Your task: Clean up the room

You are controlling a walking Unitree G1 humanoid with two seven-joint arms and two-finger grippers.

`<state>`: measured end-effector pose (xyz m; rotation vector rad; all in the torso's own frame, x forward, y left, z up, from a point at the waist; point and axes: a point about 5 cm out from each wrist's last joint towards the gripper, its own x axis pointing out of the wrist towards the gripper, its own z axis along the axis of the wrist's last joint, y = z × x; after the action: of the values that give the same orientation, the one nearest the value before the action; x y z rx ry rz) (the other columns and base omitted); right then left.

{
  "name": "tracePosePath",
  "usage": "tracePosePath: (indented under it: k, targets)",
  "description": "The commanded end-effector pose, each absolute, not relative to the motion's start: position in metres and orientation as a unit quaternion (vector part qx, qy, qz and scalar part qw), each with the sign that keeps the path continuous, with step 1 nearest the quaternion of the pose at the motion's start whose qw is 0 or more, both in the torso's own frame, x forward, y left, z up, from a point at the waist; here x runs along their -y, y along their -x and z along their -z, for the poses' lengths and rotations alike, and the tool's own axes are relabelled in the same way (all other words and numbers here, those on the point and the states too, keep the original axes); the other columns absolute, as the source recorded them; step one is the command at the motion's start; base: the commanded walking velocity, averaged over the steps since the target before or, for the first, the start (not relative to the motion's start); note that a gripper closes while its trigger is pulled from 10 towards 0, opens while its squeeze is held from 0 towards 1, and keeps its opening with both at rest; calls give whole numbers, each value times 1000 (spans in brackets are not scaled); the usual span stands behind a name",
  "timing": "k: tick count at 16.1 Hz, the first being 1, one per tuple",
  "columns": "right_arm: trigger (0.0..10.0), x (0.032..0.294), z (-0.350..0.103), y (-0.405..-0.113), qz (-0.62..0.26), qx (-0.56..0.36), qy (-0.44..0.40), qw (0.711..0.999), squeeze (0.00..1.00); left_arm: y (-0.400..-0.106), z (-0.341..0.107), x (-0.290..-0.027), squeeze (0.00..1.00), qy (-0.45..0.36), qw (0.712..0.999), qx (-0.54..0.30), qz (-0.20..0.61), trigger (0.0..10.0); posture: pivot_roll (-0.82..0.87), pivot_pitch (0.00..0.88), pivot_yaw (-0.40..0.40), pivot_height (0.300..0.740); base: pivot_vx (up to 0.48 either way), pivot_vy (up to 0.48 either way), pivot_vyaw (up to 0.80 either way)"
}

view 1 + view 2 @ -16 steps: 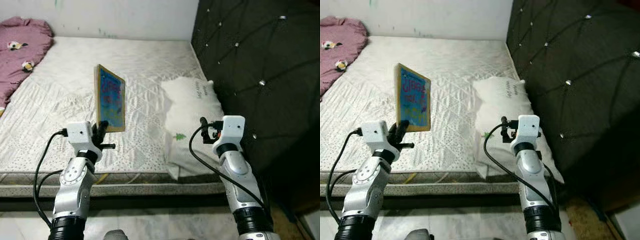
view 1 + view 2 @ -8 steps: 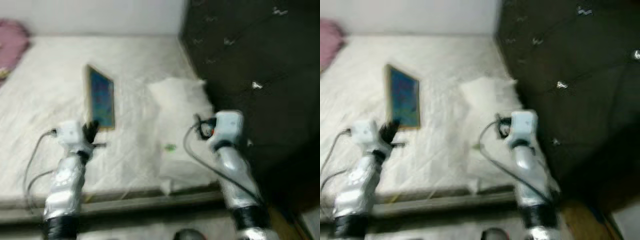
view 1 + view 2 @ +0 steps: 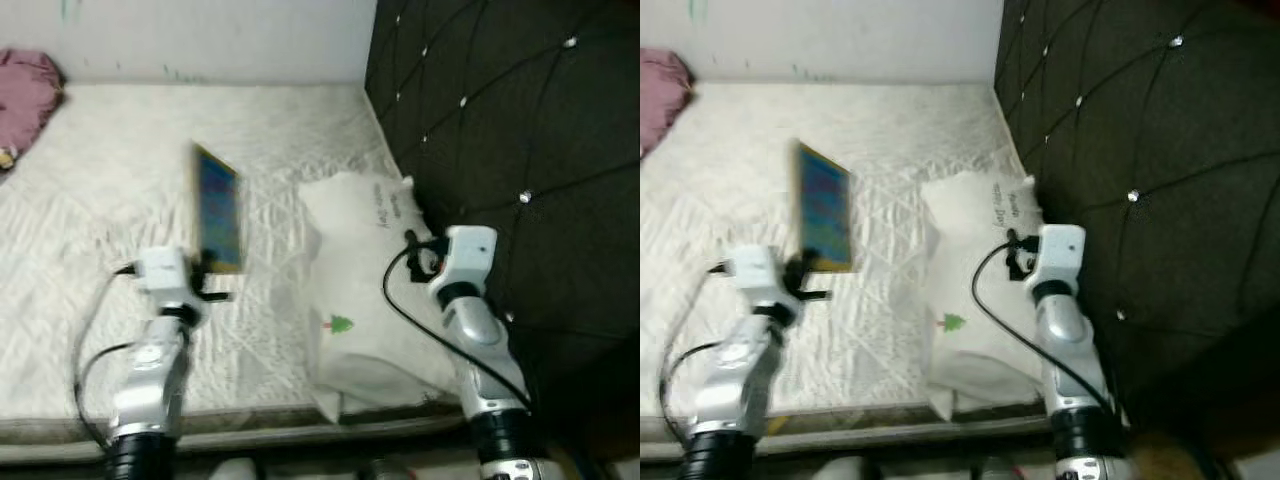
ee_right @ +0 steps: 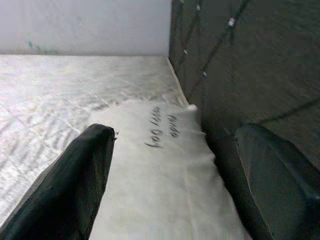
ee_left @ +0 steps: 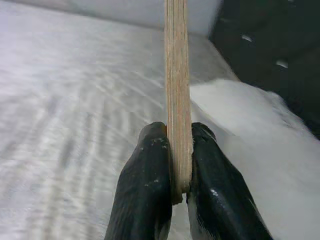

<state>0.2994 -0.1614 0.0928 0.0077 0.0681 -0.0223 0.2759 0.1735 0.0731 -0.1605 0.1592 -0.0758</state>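
Note:
My left gripper (image 3: 210, 279) is shut on the lower edge of a flat wooden board (image 3: 219, 207) with a blue picture face, held upright above the white bed (image 3: 110, 170). Seen from the left wrist, the board's plywood edge (image 5: 177, 90) stands clamped between the two black fingers (image 5: 145, 190). My right gripper (image 3: 412, 252) is open and holds nothing; it hovers over a white pillow (image 3: 365, 290) marked with a small green tree, beside the dark tufted headboard (image 3: 520, 150). The same pillow (image 4: 165, 170) lies between the spread right fingers (image 4: 75, 185).
A pink blanket (image 3: 25, 90) is bunched at the bed's far left corner by the white wall (image 3: 200, 35). The mattress front edge (image 3: 250, 425) runs just below my arms. The headboard closes off the right side.
The camera has moved closer to the bed and swung right, with blur in between. My left gripper still holds the board upright; the right gripper now hangs over the pillow.

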Motion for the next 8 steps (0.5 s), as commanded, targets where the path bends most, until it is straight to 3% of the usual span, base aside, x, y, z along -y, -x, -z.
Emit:
tracePosePath:
  k: [1, 8]
  targets:
    - [10000, 161, -93, -300, 10, -35, -7, 999, 0, -278, -88, -180, 0, 71, 996, -39, 41, 10000, -5, 0, -40, 740, 0, 0, 0]
    - [10000, 159, -95, -300, 2, -36, 5, 999, 0, -274, -89, -183, 0, 94, 993, -59, 26, 10000, 10, 0, -47, 740, 0, 0, 125]
